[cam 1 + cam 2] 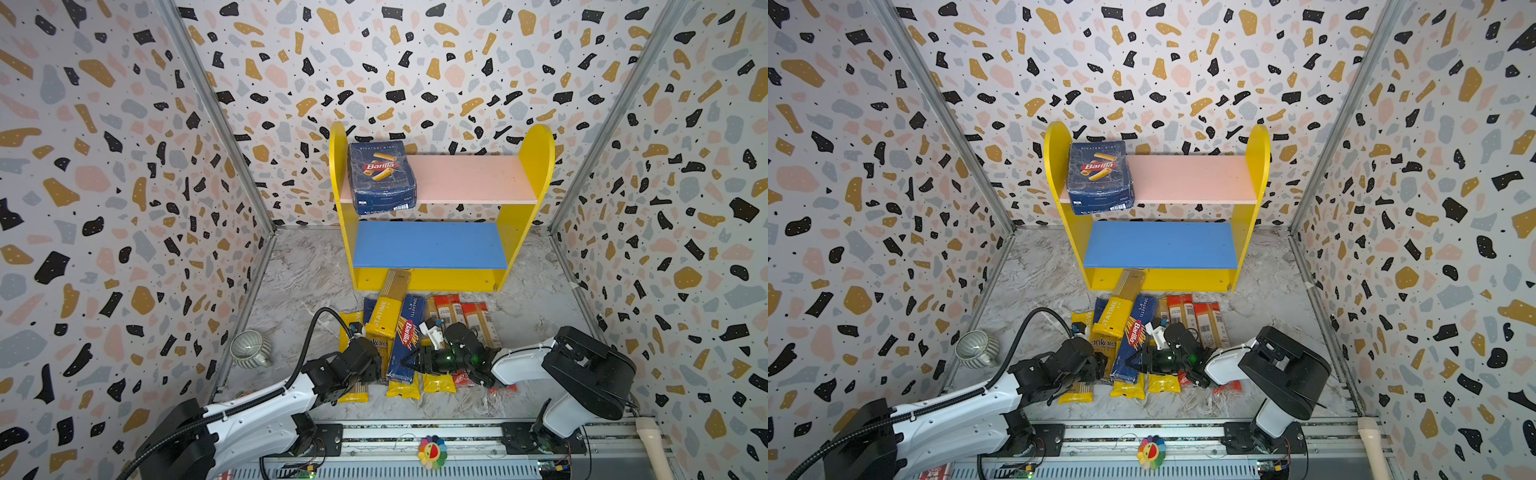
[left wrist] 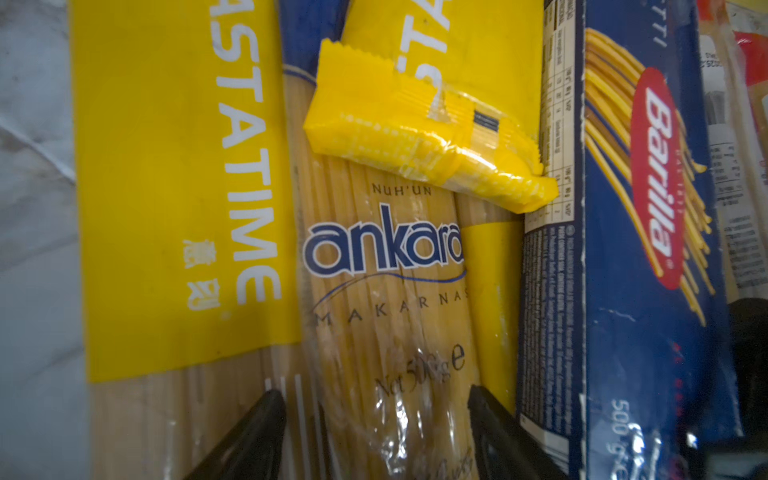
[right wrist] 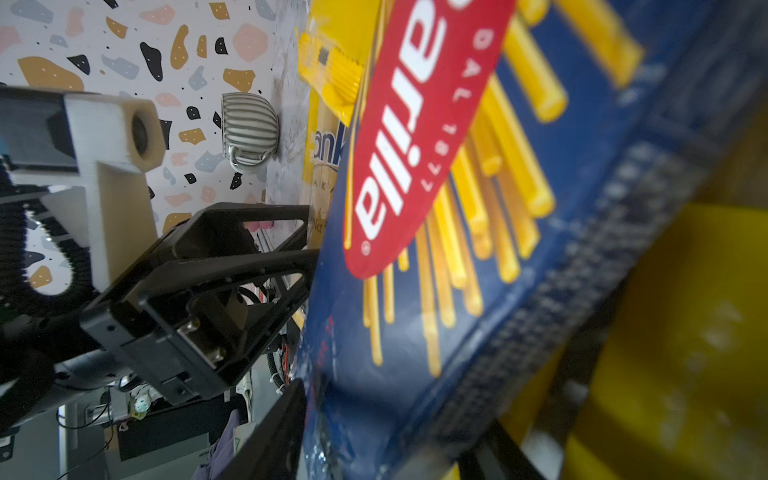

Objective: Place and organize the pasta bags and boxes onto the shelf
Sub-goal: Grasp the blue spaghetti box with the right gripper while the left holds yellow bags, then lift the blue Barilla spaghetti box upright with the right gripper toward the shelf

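Fingers (image 2: pixel 253 436) straddle the ankara bag (image 2: pixel 386 291), most visible from left wrist.

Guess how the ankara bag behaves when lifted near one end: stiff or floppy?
Probably fairly stiff: the ankara bag is packed with straight spaghetti strands. Its clear film looks glossy and wrinkled, so it may slip in a grip. A yellow-ended packet lies across it and could drag along or slide off.

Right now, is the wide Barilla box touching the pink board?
Touching. Both top views show the wide Barilla box lying on the pink board, overhanging its front edge.
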Robot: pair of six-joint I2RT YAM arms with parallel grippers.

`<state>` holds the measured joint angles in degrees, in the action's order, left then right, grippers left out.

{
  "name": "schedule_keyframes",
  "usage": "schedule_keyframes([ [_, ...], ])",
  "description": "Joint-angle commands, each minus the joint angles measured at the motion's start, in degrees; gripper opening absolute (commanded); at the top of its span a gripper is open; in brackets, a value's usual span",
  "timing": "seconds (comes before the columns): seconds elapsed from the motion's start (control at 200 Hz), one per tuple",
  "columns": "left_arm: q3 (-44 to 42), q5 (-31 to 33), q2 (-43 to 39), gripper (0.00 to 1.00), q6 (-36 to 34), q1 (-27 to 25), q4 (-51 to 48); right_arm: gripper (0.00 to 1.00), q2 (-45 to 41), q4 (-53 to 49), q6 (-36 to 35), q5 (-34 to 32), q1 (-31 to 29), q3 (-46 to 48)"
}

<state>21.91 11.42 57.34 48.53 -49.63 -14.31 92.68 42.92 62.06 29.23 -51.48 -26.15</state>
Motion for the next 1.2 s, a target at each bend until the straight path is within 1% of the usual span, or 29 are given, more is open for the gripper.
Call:
schedule_keyframes([
  [0.0, 2.24, -3.33, 2.75, 0.66, -1.14, -0.93, 3.55, 0.56, 0.76, 6.69, 0.08, 1.88, 1.01, -2.16],
  [0.125, 3.44, -3.84, 5.45, 0.60, -1.50, -1.34, 4.87, 0.56, 2.99, 9.79, 0.78, 3.17, 1.46, -2.90],
  [0.365, 4.35, -5.08, 8.66, 0.57, -1.52, -2.74, 7.39, 0.60, 6.98, 16.32, 3.74, 5.30, 2.09, -3.49],
  [0.461, 4.23, -5.48, 9.08, 0.55, -1.03, -3.60, 8.67, 0.64, 7.51, 17.00, 4.15, 5.31, 2.09, -3.55],
  [0.586, 4.85, -5.85, 10.18, 0.54, -0.11, -5.45, 10.60, 0.64, 8.34, 18.34, 4.65, 5.48, 1.51, -4.19],
  [0.716, 6.62, -5.47, 11.82, 0.54, 0.48, -7.90, 11.51, 0.64, 8.74, 16.59, 4.10, 4.92, 0.00, -6.00],
  [0.811, 8.01, -5.14, 12.52, 0.54, 0.74, -9.61, 11.83, 0.62, 9.05, 15.65, 3.85, 4.35, -0.80, -6.71],
  [0.906, 8.28, -4.84, 12.71, 0.54, 1.11, -10.70, 12.39, 0.58, 9.42, 15.81, 4.15, 4.18, -1.24, -6.90],
  [0.976, 8.22, -4.43, 12.29, 0.53, 1.24, -11.09, 12.45, 0.55, 9.23, 15.73, 4.42, 4.13, -1.51, -6.66],
  [1.151, 8.50, -3.96, 10.61, 0.53, 1.65, -11.47, 12.81, 0.54, 8.60, 16.19, 4.65, 4.00, -2.42, -6.08],
  [1.196, 8.64, -3.89, 10.43, 0.54, 1.65, -11.52, 12.81, 0.52, 8.56, 16.02, 4.78, 3.90, -2.72, -5.89],
])
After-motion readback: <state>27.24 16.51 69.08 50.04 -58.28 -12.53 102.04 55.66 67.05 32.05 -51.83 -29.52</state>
